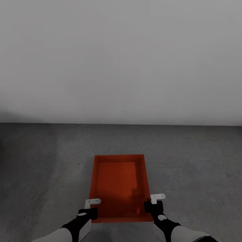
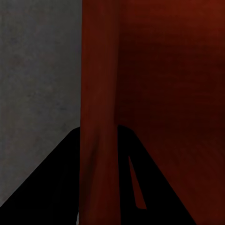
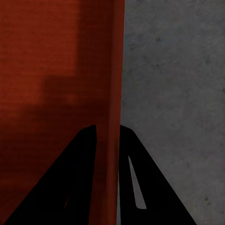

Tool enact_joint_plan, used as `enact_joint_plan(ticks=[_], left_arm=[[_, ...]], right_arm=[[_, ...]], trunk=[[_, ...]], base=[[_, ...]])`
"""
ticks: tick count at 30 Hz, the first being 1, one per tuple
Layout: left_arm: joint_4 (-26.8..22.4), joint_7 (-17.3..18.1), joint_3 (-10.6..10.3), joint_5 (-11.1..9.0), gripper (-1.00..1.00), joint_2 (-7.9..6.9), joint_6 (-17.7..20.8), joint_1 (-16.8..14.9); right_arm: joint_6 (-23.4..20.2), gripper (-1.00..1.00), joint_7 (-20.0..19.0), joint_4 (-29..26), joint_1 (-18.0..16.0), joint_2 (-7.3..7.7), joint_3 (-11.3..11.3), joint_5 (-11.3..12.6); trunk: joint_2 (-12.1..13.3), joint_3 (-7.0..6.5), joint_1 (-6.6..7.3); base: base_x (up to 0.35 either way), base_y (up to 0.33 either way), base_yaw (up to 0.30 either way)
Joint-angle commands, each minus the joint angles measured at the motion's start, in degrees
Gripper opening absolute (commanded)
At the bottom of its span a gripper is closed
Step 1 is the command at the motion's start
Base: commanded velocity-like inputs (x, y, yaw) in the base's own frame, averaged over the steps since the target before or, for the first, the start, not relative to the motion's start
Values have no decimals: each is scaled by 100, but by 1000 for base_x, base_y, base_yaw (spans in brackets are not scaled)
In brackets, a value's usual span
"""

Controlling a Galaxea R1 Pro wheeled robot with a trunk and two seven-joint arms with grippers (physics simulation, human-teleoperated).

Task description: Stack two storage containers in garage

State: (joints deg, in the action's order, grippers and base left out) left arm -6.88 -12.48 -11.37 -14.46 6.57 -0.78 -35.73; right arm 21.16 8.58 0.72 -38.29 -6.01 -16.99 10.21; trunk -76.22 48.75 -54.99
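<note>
Nearest the robot, the left gripper (image 1: pixel 88 209) at seven o'clock and the right gripper (image 1: pixel 152 204) at five o'clock each pinch a side wall of the orange-red rectangular open-top plastic bin (image 1: pixel 118 181), which sits low over the smooth dark grey concrete floor (image 1: pixel 195 158). Beyond stands the plain white wall (image 1: pixel 121 60). Lowering level and letting go with both together would seat it squarely.

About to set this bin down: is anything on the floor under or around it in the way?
Nothing visible: the storage container, gripped on its side walls by the left gripper and right gripper, has only bare grey floor around it. The floor directly beneath is hidden.
</note>
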Motion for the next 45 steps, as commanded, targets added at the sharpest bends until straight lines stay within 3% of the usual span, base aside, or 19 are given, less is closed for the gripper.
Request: enact_joint_plan(ticks=[1, 10, 45], left_arm=[[-15, -68, 153, 58, -100, 2, -142, -4], [-15, -65, 153, 58, -100, 2, -142, -4], [-7, -70, 153, 58, -100, 11, -141, -4]], right_arm=[[35, -100, 12, 25, -3, -40, 261, 164], [32, -100, 12, 25, -3, -41, 260, 165], [35, -100, 12, 25, -3, -40, 259, 165]], trunk=[[-2, 3, 0], [-363, 165, -198], [-363, 165, -198]], base=[[0, 0, 0], [0, 0, 0], [0, 10, 0]])
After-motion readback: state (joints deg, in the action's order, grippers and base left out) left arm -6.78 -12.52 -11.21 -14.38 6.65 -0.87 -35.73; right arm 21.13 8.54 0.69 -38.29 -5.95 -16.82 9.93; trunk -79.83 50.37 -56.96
